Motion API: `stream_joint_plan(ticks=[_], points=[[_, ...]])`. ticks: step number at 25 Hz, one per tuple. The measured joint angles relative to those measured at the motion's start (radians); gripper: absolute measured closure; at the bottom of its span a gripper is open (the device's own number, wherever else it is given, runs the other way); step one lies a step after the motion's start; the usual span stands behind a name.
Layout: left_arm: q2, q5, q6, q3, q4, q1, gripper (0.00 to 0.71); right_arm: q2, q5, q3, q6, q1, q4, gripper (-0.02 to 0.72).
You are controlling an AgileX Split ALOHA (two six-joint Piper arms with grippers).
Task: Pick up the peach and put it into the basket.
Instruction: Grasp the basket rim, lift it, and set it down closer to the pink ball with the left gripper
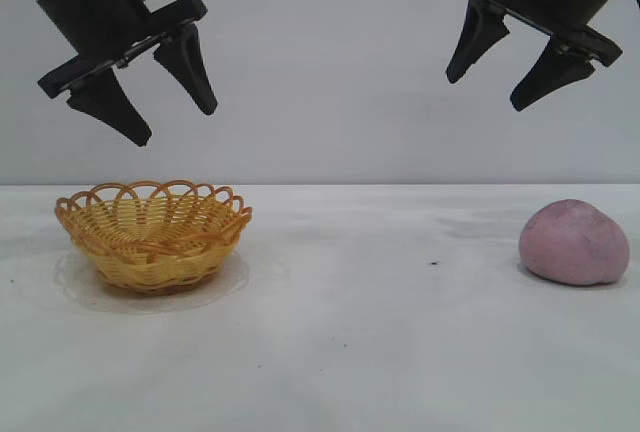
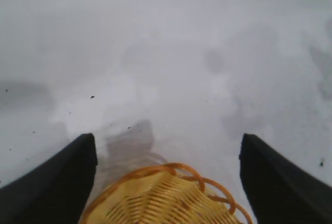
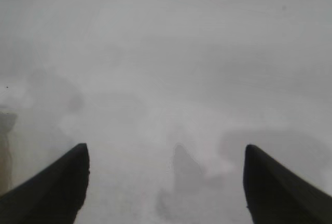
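Exterior view: the white counter (image 1: 350,332) carries the basket (image 1: 152,235) at the left and the peach (image 1: 575,242) at the right, well apart. The basket stands upright; the peach rests on the counter, untouched. The left gripper (image 1: 167,110) hangs above the basket, jaws open and empty. The right gripper (image 1: 490,84) hangs above the counter, left of the peach, jaws open and empty.

Looks like a lab/test bench, not a home. Plain white surface (image 1: 350,352) w/ grey scuffs and small dark specks, bare pale wall (image 1: 330,72) behind, nothing decorative. Two black robot arms hang above it; below the left gripper (image 1: 170,112) and right gripper (image 1: 495,80) just staged props: basket (image 1: 152,234), pink lump (image 1: 574,242).
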State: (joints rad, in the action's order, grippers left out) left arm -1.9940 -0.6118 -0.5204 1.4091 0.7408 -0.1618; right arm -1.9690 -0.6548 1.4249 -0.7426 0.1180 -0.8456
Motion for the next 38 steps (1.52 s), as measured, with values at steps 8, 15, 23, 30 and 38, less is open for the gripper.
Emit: stream_joint_plan(ticks=[8,15,23,30,38], points=[[0.000,0.000,0.000,0.000,0.000,0.000,0.176,0.000,0.000,0.000,-0.001,0.000,0.002,0.183],[0.000,-0.002,0.000,0.000,0.000,0.000,0.176,0.000,0.000,0.000,-0.001,0.000,0.002,0.183],[0.000,-0.211,-0.007,0.078,-0.180,0.000,0.176,0.000,0.000,0.000,-0.001,0.000,0.002,0.183],[0.000,-0.486,-0.046,0.246,-0.464,0.000,0.176,0.000,0.000,0.000,-0.001,0.000,0.002,0.183],[-0.026,-0.567,-0.124,0.262,-0.537,-0.037,0.176,0.000,-0.007,0.000,-0.001,0.000,0.003,0.183]])
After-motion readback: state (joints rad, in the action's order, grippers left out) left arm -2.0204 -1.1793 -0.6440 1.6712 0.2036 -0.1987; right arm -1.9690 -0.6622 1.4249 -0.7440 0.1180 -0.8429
